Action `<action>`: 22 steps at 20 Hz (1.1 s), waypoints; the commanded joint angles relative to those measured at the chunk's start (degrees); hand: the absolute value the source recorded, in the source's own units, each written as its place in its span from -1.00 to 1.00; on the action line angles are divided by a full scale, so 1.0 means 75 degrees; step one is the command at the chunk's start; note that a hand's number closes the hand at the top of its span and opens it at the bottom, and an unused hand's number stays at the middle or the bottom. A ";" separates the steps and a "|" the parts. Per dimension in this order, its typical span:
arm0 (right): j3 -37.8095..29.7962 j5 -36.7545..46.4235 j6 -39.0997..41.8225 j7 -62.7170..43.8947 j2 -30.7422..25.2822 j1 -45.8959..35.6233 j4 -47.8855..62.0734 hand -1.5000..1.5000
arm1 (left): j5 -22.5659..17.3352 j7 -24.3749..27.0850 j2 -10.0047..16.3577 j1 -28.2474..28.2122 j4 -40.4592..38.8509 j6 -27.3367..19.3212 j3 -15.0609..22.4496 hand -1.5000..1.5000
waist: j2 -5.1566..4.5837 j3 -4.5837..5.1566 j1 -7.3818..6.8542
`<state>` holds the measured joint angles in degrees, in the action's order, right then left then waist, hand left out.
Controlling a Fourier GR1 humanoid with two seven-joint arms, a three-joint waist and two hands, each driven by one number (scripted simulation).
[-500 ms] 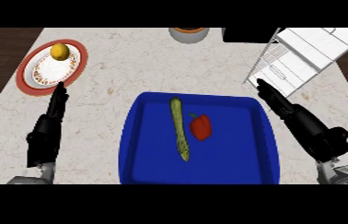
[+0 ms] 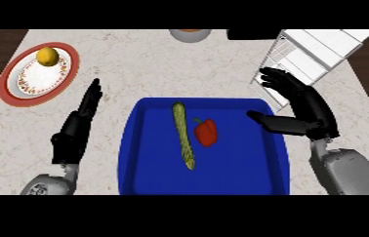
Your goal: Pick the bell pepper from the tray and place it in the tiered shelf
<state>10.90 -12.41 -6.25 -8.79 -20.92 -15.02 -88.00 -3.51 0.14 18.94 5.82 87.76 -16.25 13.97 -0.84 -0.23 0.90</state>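
A red bell pepper (image 2: 206,131) lies in the middle of the blue tray (image 2: 245,175), just right of a long green asparagus spear (image 2: 183,135). My right hand (image 2: 306,111) hovers open over the tray's right rim, its thumb pointing left toward the pepper and its fingers spread upward; it touches nothing. The white wire tiered shelf (image 2: 306,58) stands at the back right, directly behind that hand. My left hand (image 2: 78,126) hovers open over the counter left of the tray, fingers straight and pointing away.
A red-rimmed plate (image 2: 29,82) with a yellow lemon (image 2: 47,55) sits at the back left. A grey bowl (image 2: 190,34) shows at the back edge, centre. The marble counter (image 2: 144,70) lies bare between plate and tray.
My right hand has swung in over the tray's right rim and spread open, thumb toward the pepper. The left hand has shifted right toward the tray; the objects have stayed put.
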 commanded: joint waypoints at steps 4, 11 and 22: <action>-0.0345 0.2447 -0.3429 0.1522 0.0873 0.0489 0.1320 -1.00 | -0.0270 -0.0130 -0.0145 0.0398 -0.0314 0.0517 0.0153 0.00 | -0.0003 0.0014 -0.0040; -0.0880 0.0928 -0.2050 0.3978 0.1627 0.0606 0.1847 -1.00 | 0.0186 0.0182 -0.0885 0.0880 -0.1274 0.0413 0.0261 0.00 | 0.0092 0.0027 -0.0094; 0.1076 0.2796 -0.0696 -0.0892 -0.0062 -0.0139 -0.0398 -1.00 | -0.0162 0.0138 -0.0427 0.0775 -0.1061 0.0998 -0.0263 0.00 | 0.0150 0.0044 -0.0054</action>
<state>15.91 6.14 -14.99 -4.82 -18.23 -16.01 -83.74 -4.53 -0.23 15.24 12.34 80.20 -9.75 13.20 0.21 0.13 0.17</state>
